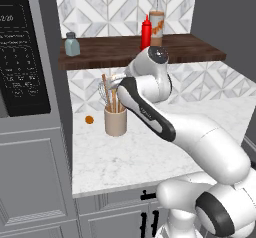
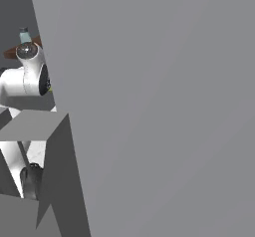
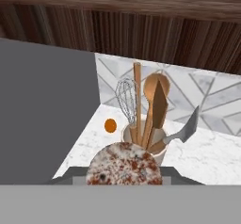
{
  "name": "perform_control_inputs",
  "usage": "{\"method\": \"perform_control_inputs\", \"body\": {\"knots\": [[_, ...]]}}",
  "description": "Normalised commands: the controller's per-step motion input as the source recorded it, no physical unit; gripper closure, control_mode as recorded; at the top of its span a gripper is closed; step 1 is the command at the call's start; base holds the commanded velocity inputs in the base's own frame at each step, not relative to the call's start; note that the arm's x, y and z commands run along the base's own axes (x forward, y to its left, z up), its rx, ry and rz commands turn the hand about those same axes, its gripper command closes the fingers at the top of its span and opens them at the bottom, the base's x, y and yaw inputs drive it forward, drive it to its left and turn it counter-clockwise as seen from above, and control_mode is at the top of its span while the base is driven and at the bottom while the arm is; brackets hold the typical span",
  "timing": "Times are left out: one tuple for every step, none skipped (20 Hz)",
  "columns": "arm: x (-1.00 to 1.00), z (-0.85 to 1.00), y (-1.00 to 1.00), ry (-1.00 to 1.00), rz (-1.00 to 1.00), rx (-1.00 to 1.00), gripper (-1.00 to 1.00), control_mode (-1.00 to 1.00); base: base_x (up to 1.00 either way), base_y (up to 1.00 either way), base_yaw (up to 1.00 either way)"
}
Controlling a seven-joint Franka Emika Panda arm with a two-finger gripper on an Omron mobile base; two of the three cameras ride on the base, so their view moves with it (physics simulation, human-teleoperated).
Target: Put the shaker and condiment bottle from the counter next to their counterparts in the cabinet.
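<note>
Red plastic condiment bottle (image 1: 146,32) stands on the dark wood cabinet (image 1: 100,54) beside the tall glass counterparts (image 1: 156,19); claw state unclear.

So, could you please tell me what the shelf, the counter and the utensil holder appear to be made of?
The shelf looks like dark brown wood, matte, with visible grain streaks. The counter appears to be polished white marble or a marble-look stone, given its faint grey veins. The utensil holder seems to be plain beige ceramic or stoneware, smooth and unglossy, though plastic can't be ruled out.
</note>
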Motion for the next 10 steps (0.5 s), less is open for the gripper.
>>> {"method": "perform_control_inputs", "body": {"knots": [[-0.17, 0.46, 0.16, 0.0, 0.0, 0.0, 1.0, -1.0, 0.0, 0.0, 0.0], [-0.14, 0.5, 0.19, 0.0, 0.0, 0.0, 1.0, -1.0, 0.0, 0.0, 0.0], [-0.11, 0.51, 0.19, 0.0, 0.0, 0.0, 1.0, -1.0, 0.0, 0.0, 0.0], [-0.07, 0.51, 0.19, 0.0, 0.0, 0.0, 1.0, -1.0, 0.0, 0.0, 0.0], [-0.04, 0.52, 0.2, 0.0, 0.0, 0.0, 1.0, -1.0, 0.0, 0.0, 0.0], [0.0, 0.53, 0.19, 0.0, 0.0, 0.0, 1.0, -1.0, 0.0, 0.0, 0.0], [0.0, 0.54, 0.2, 0.0, 0.0, 0.0, 1.0, -1.0, 0.0, 0.0, 0.0], [0.0, 0.57, 0.21, 0.0, 0.0, 0.0, 1.0, -1.0, 0.0, 0.0, 0.0], [0.0, 0.59, 0.21, 0.0, 0.0, 0.0, 1.0, -1.0, 0.0, 0.0, 0.0], [0.0, 0.61, 0.2, 0.0, 0.01, 0.0, 1.0, -1.0, 0.0, 0.0, 0.0]]}}
